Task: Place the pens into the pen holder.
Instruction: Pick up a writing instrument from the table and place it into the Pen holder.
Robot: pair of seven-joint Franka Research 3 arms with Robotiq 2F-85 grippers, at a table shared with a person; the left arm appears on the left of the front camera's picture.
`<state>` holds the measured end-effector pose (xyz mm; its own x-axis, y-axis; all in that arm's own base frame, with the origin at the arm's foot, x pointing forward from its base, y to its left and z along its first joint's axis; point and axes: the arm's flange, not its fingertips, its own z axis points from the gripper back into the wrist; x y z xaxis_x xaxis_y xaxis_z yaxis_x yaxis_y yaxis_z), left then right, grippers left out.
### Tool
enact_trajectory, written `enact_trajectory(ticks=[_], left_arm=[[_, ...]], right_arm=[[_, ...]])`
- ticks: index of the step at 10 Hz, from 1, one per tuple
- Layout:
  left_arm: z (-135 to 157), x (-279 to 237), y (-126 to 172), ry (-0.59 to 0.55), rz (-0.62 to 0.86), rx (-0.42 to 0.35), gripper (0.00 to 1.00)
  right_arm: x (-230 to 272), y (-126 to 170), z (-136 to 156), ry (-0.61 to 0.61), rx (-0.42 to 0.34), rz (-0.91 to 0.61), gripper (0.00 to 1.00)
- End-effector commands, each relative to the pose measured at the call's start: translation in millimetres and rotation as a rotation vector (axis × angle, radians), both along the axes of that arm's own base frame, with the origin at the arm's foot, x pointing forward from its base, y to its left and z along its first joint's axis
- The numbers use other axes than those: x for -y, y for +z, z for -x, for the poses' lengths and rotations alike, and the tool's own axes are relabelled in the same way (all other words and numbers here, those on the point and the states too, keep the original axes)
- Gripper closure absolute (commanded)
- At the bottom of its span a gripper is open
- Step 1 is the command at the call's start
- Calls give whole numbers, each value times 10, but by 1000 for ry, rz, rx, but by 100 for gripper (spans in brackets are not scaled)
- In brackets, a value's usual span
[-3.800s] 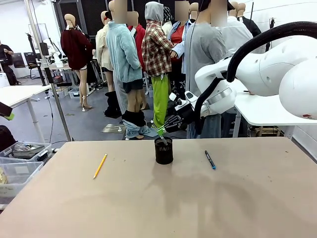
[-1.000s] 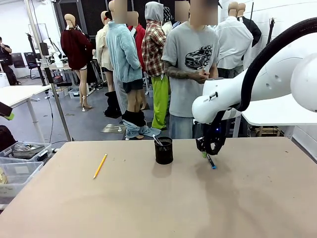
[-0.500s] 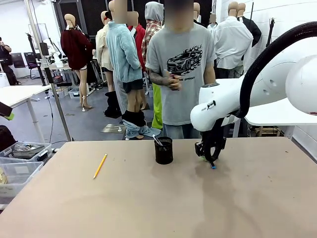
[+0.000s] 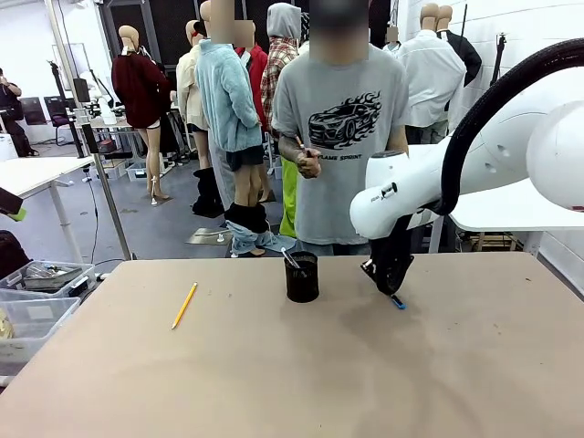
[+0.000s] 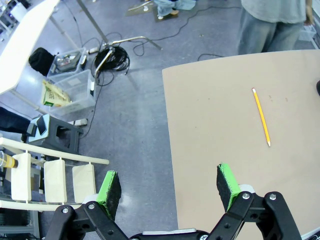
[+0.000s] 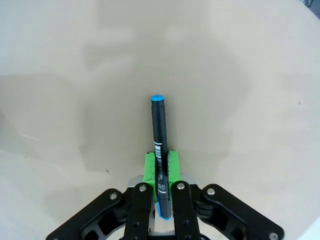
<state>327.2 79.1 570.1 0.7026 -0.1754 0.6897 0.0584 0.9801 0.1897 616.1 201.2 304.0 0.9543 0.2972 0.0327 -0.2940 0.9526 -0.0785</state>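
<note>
The right fingers (image 4: pixel 391 279) grip the dark pen (image 4: pixel 398 303) with the blue tip.

This is a robotics lab, plainly, not a home or a shop. A big white robot arm (image 4: pixel 511 146) trailing a thick black cable hose (image 4: pixel 547 57) leans over a plain tan desk (image 4: pixel 274 383). Round it runs bare grey floor (image 5: pixel 135 125), with coils of cable (image 5: pixel 112 55) lying loose and clear plastic storage bins (image 5: pixel 75 85) full of odds and ends. White worktables (image 4: pixel 36 172) stand off to the side, with dark office chairs (image 4: pixel 59 109) farther back.
</note>
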Motion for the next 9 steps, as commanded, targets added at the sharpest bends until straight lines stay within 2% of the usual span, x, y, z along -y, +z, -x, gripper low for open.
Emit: enact_trajectory(ticks=[1, 3, 4, 5, 7, 9], left_arm=[[-15, 3, 0, 4, -3, 11, 0], [-15, 3, 0, 4, -3, 11, 0], [-15, 3, 0, 4, -3, 11, 0], [-15, 3, 0, 4, -3, 11, 0], [-15, 3, 0, 4, -3, 11, 0], [-15, 3, 0, 4, -3, 11, 0]], right_arm=[[-2, -94, -7, 4, -19, 26, 100], [-4, -110, -23, 18, -44, 41, 100], [49, -56, -6, 95, -40, 20, 100], [149, 72, 52, 321, -21, -84, 100], [338, 382, 225, 596, 127, -257, 100], [470, 587, 309, 776, 222, -423, 100]])
